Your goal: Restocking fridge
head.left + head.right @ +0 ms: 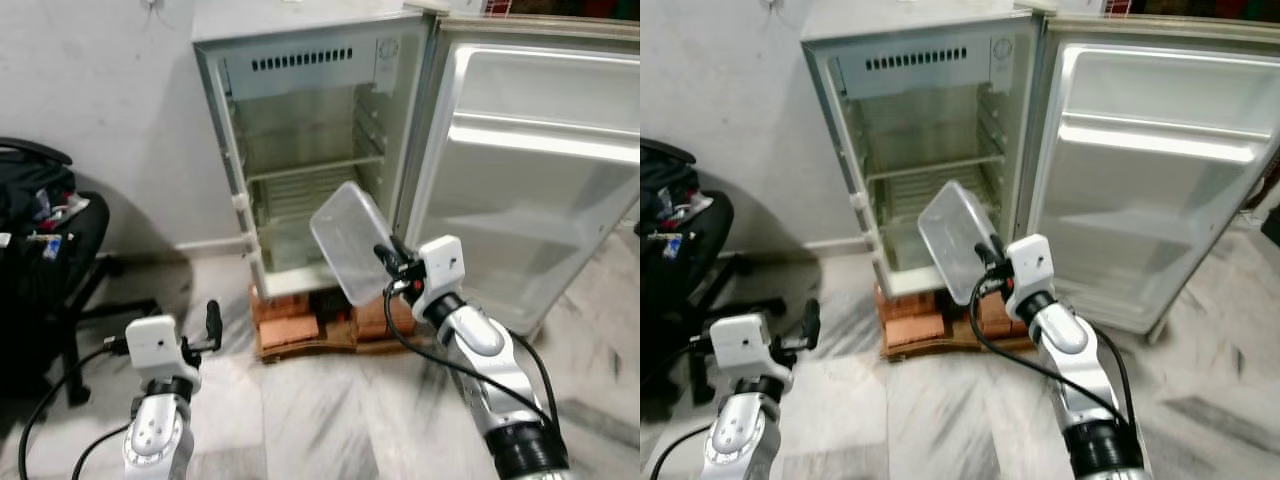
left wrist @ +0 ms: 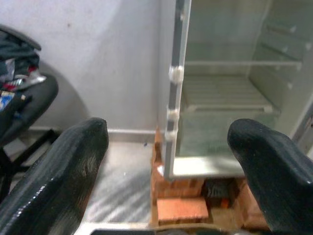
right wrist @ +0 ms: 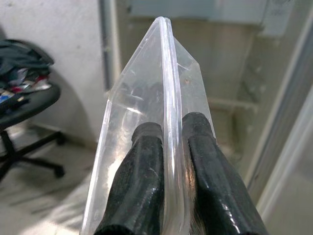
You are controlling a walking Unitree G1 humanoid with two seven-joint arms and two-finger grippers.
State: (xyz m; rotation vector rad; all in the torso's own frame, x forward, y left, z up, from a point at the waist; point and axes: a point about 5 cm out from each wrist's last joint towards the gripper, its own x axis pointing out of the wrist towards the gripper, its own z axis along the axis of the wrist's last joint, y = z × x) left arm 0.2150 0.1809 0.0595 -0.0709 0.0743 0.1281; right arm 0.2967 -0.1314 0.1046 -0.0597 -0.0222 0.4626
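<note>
Two silver arms, rounded and jointed, each capped with a boxy white wrist block. A black band rings the right forearm low down, and black cables loop loosely off both wrists. The right gripper (image 1: 385, 257) and left gripper (image 1: 213, 322) carry long black fingers (image 2: 63, 176), glossy and faintly ribbed, rounded blunt at the tips.

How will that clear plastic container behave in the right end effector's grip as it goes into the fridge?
The clear container looks empty, so probably light. The right end effector pinches only its thin rim, so it may flex or pivot. Its glossy plastic could slip.
</note>
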